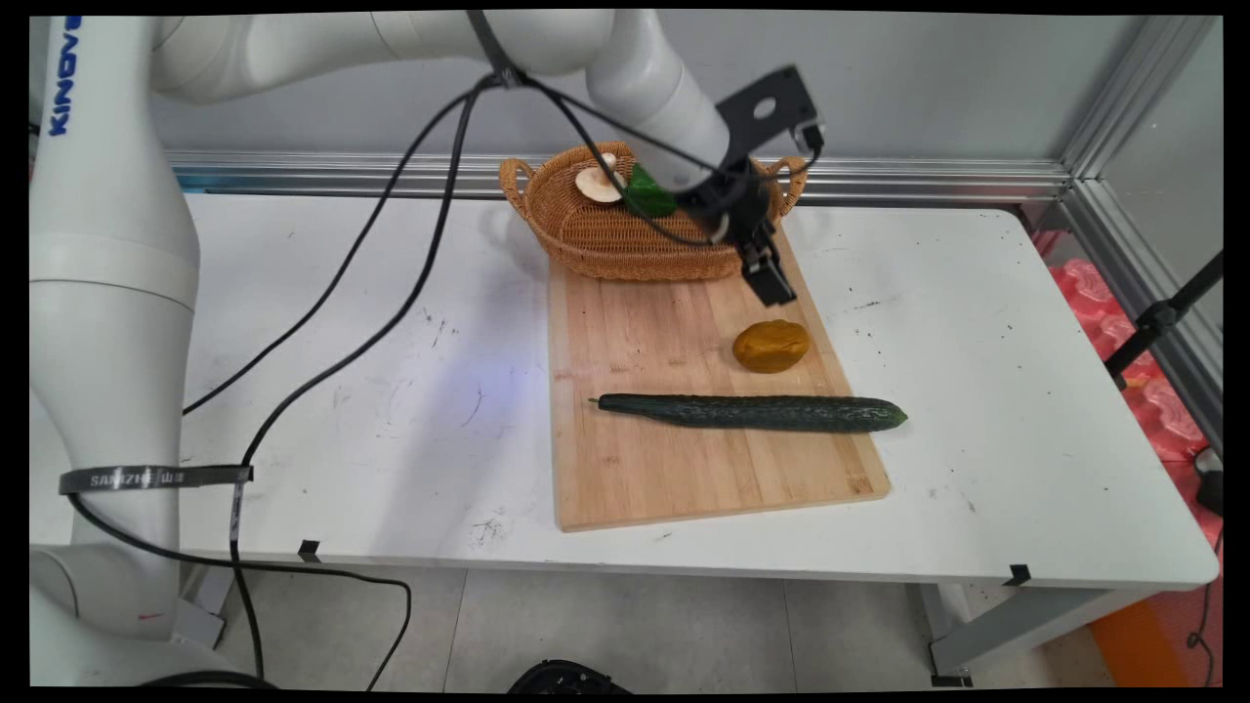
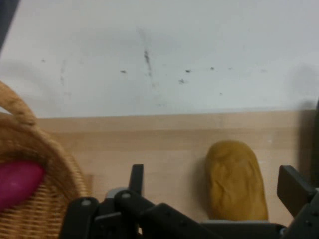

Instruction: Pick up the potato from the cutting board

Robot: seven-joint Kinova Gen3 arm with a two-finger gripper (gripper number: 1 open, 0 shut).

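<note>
Cucumber (image 1: 752,412) lies nearest on the cutting board (image 1: 635,459); beyond it, the spread-fingered, empty gripper (image 1: 767,278) hovers over the potato (image 1: 771,346), best straddled squarely before the basket (image 1: 586,239).

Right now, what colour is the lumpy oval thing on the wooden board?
Mustard yellow-brown lumpy oval thing, clearest in the hand view, on the wooden board.

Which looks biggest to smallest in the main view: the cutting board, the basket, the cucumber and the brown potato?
1. cutting board
2. basket
3. cucumber, about as long as the basket is wide but far thinner
4. potato
</note>
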